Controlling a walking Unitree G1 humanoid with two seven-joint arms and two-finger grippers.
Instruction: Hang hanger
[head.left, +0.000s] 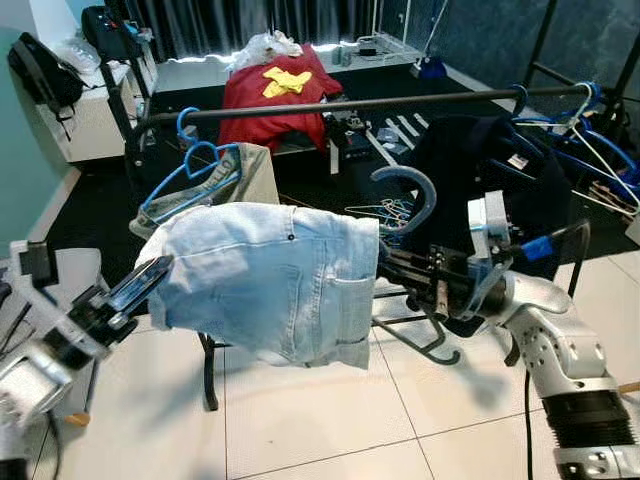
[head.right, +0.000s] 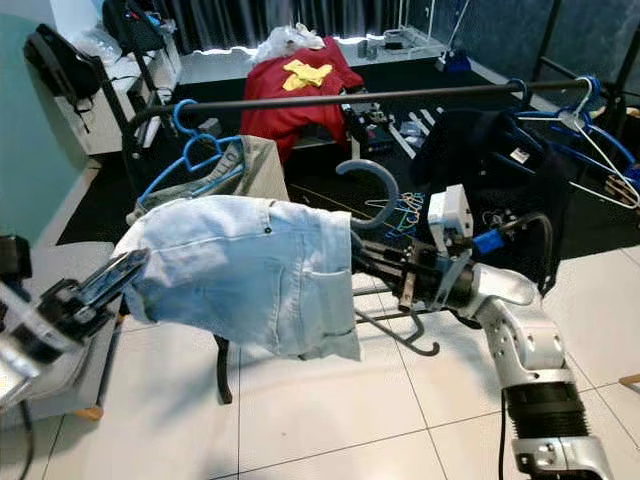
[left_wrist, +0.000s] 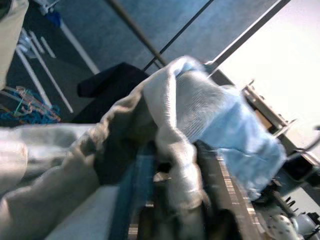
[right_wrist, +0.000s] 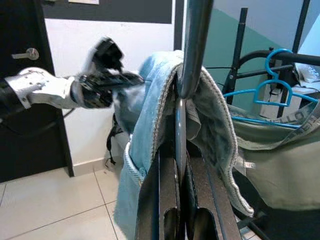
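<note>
A grey hanger (head.left: 408, 196) draped with light-blue denim shorts (head.left: 268, 278) is held below and in front of the black rail (head.left: 340, 105). The right gripper (right_wrist: 181, 165) is closed on the hanger's neck at the shorts' 3 o'clock side, its hook curling up toward 12 o'clock. The left gripper (head.left: 143, 281) is clamped on the shorts' edge at 9 o'clock. A blue hanger (head.left: 192, 172) with beige cloth (head.left: 255, 172) is hung on the rail at 11 o'clock.

pale blue denim shorts (head.left: 270, 285), seemingly grey hanger (head.left: 405, 195)
</note>
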